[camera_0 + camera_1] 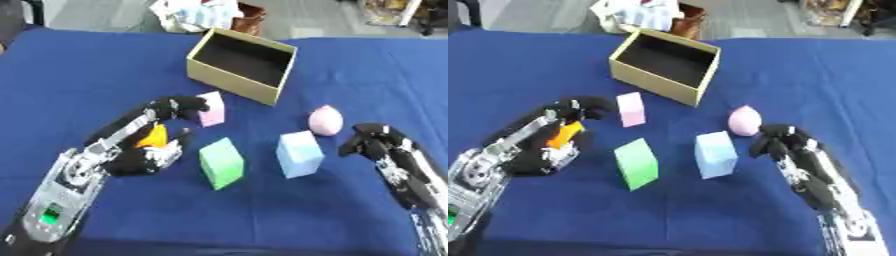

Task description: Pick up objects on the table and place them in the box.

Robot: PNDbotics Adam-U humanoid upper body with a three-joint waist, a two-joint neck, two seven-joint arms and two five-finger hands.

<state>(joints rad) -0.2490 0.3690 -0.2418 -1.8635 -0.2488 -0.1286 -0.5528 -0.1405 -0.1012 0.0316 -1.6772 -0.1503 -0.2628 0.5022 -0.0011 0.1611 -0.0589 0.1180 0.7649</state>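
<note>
The open cardboard box (262, 92) stands at the back centre, nothing visible inside. My left hand (147, 150) is curled round an orange object (155, 136) well above the cloth at the left. A pink block (211, 109) stands beside its fingertips. A green block (221, 163) and a light blue block (299, 154) stand in the middle. A pink egg-shaped object (325, 120) lies right of them. My right hand (372, 141) sits just right of the egg, fingers curled, holding nothing.
A blue cloth (87, 75) covers the table. Behind the far edge lie a brown basket (249, 17) and a pile of pale bags (194, 14).
</note>
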